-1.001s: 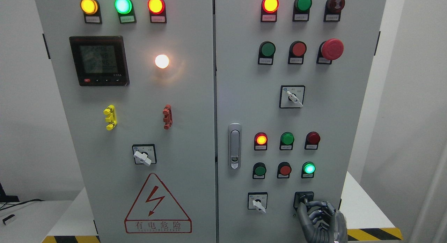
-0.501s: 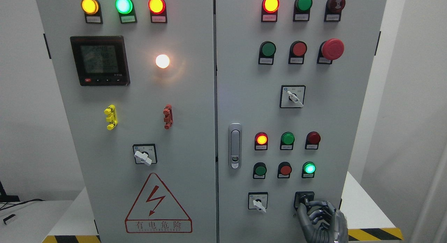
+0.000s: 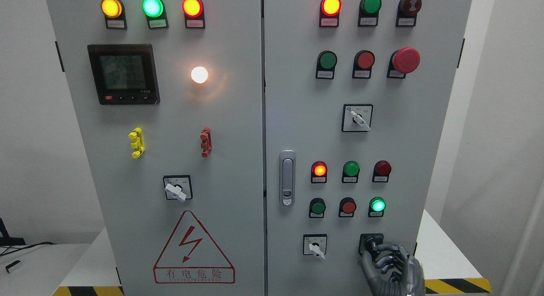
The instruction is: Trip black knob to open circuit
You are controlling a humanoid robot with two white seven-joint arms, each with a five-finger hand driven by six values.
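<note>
**Right hand at the black knob, lower right of the cabinet**

I am reaching my right hand (image 3: 393, 266) up from the bottom edge, right of the middle. Its dark fingers (image 3: 384, 248) are curling around the black knob (image 3: 371, 244), which is sitting in a black square plate at the bottom right of the right door (image 3: 425, 130) of the grey control cabinet (image 3: 238, 117). My fingertips are touching the knob; most of it is hiding behind them, so I cannot tell which way it is pointing.

Other items on the right door:
- Just left of the knob, a white selector switch (image 3: 315, 247) is pointing down and to the right.
- Above the knob, a green lamp (image 3: 377, 205) is glowing, with an unlit red button (image 3: 348, 206) beside it.
- Higher, a red lamp (image 3: 319, 170) is glowing.
- A red mushroom stop button (image 3: 405, 60) is standing out near the top right.
- A silver door latch (image 3: 287, 177) is sitting upright at the left edge.

On the left door:
- A digital meter (image 3: 123, 73) is showing figures too blurred to read.
- A white lamp (image 3: 199, 75) is shining beside it.
- A red lightning warning triangle (image 3: 193, 249) is sitting at the bottom.
</note>
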